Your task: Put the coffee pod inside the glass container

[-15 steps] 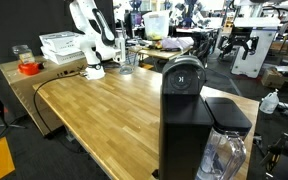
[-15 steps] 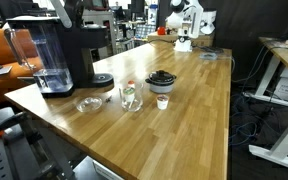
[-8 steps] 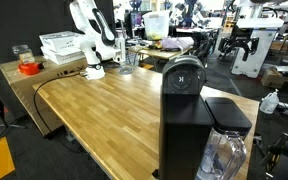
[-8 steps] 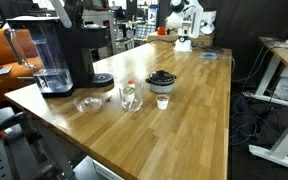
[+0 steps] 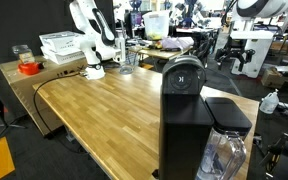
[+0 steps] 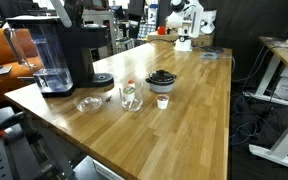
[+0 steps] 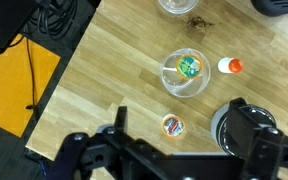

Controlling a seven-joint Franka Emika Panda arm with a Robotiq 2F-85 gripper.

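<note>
The coffee pod, small and round with an orange rim, stands on the wooden table just below the glass container in the wrist view. The glass holds something green and orange. My gripper hangs high above the pod, its dark fingers spread wide on either side, open and empty. In an exterior view the pod stands right of the glass container. The gripper shows at the upper right of an exterior view.
A black round object sits close beside the pod, also seen in an exterior view. A small orange-capped bottle, a shallow glass dish and a black coffee machine are nearby. The table edge runs left.
Nothing on the table has moved. Only my own white arm in the far background of an exterior view has shifted.
</note>
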